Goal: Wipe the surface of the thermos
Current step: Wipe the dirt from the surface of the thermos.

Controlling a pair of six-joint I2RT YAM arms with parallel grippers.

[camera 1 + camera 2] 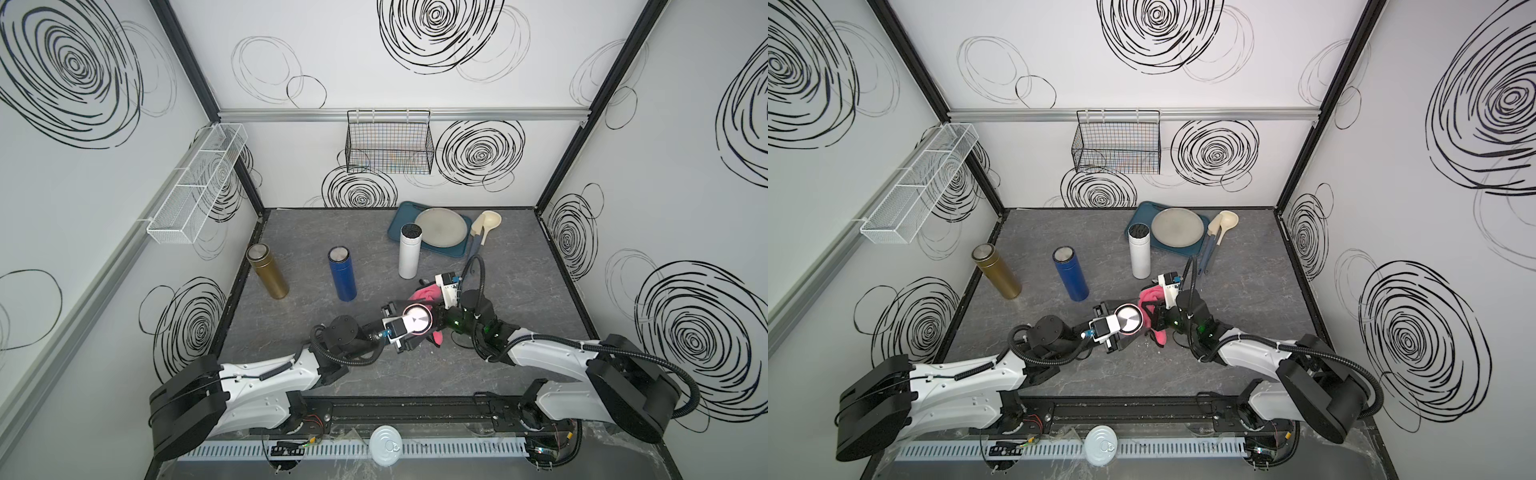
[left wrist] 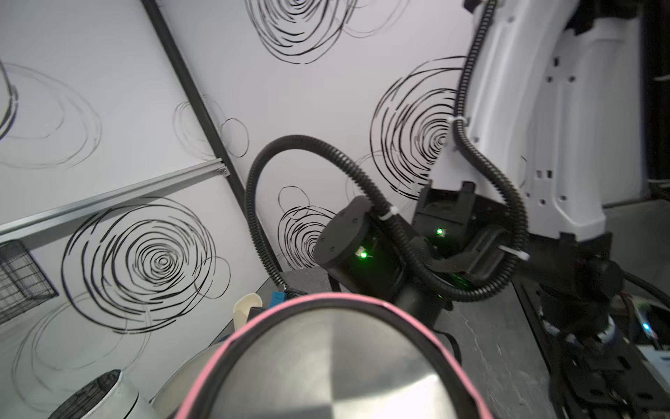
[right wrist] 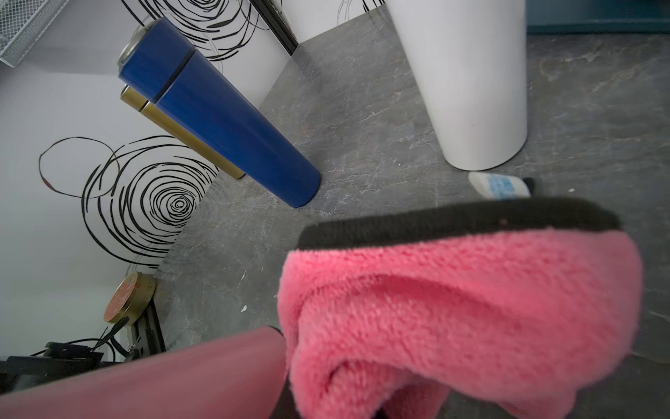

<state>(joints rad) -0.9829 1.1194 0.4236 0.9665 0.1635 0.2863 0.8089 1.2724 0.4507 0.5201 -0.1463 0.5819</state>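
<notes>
Left arm [image 1: 266, 382] and right arm [image 1: 552, 353] alike: white moulded link shells dotted with small dark screw holes, black drum-shaped joints, big black shoulder housings, on a black rail [image 1: 415, 409]. Black corrugated conduit [image 2: 250, 203] looped along each, cinched with white zip ties [image 2: 389, 214]; green LEDs [image 2: 363, 254] on the right arm's wrist joints. White camera boxes [image 1: 398, 326] with blue tabs behind the black left gripper [image 1: 411, 324] and right gripper [image 1: 1152, 316]; thin red and yellow wires [image 1: 314, 422] at the bases.

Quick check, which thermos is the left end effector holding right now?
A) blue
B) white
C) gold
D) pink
D: the left end effector is closed around the pink thermos, while the right end effector holds the pink cloth beside it; the gold thermos, blue thermos and white thermos stand free on the table.
</notes>
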